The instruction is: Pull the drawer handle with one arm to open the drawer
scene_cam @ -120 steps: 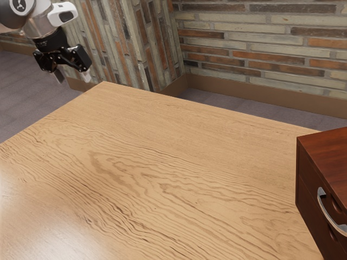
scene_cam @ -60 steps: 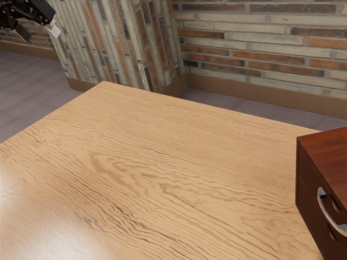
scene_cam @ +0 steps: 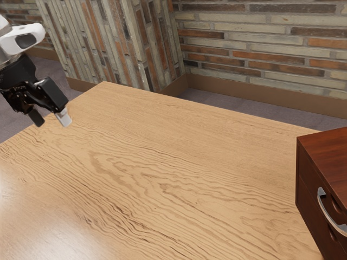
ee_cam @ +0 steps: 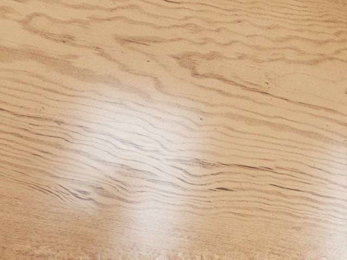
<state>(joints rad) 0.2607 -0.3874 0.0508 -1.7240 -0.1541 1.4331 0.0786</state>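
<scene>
While the gripper [scene_cam: 50, 116] hangs well apart from the cabinet [scene_cam: 328, 149], over the edge of the table [scene_cam: 162, 162] farthest from it, the task looks to be at its very start: the approach, with no contact made. Its two fingers stand apart, the jaws spread wide, and nothing is between them; one finger is dark and the other shows a pale tip. The handle [scene_cam: 329, 210], a curved silver bar, sits on the front of the dark red-brown cabinet, and the drawer [scene_cam: 310, 181] it belongs to looks flush with that face, so I judge it not yet pulled out. The next move, as I read it, calls for a long carry across the tabletop toward the cabinet, then a turn of the hand so that the open fingers can come around the bar from two sides, close on it, and draw straight away from the cabinet's front. In the wrist view there is bare wood grain of the table [ee_cam: 173, 130] with a bright sheen across it, which suggests the hand points down at the surface and not toward the cabinet. Much of the cabinet is cut off by the frame, the handle's lower end with it, so how many drawers it has cannot be told.
</scene>
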